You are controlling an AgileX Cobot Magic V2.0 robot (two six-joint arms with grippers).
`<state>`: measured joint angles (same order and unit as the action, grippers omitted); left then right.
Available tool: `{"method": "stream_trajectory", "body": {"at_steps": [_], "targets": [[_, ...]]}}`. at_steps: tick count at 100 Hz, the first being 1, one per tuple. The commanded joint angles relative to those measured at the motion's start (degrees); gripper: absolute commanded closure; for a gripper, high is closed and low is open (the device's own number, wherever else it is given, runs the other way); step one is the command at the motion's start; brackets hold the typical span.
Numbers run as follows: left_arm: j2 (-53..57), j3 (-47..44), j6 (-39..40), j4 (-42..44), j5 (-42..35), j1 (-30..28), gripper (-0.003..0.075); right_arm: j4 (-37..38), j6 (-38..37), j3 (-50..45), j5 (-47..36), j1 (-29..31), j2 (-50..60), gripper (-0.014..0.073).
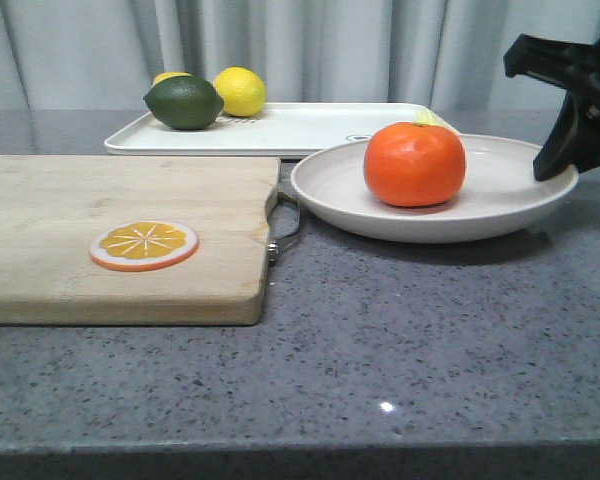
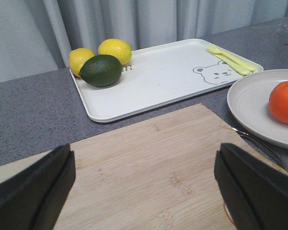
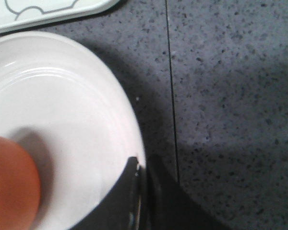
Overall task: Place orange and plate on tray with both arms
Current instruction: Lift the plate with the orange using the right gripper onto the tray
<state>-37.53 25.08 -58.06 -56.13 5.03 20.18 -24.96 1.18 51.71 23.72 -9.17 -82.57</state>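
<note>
Holding orange (image 1: 414, 164), plate (image 1: 500, 195) pinched by rt tool (image 3: 140, 191), tray (image 1: 310, 128) w/ lemons (image 1: 240, 91)

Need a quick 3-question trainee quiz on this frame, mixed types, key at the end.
1. True or false: the whole round orange sits on the wide off-white round plate.
2. Which gripper is closed on the plate's rim: A left gripper, B right gripper?
3. Fill in: the flat orange slice lies on the wooden ___.

Key: 1 true. 2 B; the left one's fingers are spread above the board, holding nothing. 3 cutting board.
</note>
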Motion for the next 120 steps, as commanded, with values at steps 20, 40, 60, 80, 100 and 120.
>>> {"method": "stream_trajectory", "body": {"at_steps": [20, 40, 60, 80, 100, 120], "targets": [[0.18, 1.53, 0.5, -0.34, -2.29, -0.1, 0.0155, -5.41, 0.7, 8.9, 0.35, 0.19, 5.71, 0.0652], [0.18, 1.53, 0.5, -0.34, -2.29, -0.1, 0.0155, -7.62, 0.7, 19.68, -0.27, 0.19, 0.01, 0.0652], [0.18, 1.53, 0.5, -0.34, -2.29, -0.1, 0.0155, -9.9, 0.7, 32.49, 2.66, 0.19, -11.49, 0.0652], [0.18, 1.53, 0.5, -0.34, -2.29, -0.1, 0.0155, -10.97, 0.7, 43.64, 5.86, -0.01, -22.28, 0.0652], [0.18, 1.53, 0.5, -0.34, -2.29, -0.1, 0.0155, -11.49, 0.7, 53.75, 7.91, -0.01, -30.78, 0.0652], [0.18, 1.53, 0.5, -0.34, -2.29, -0.1, 0.0155, -11.43, 0.7, 61.37, 9.63, -0.01, -36.71, 0.0652]]}}
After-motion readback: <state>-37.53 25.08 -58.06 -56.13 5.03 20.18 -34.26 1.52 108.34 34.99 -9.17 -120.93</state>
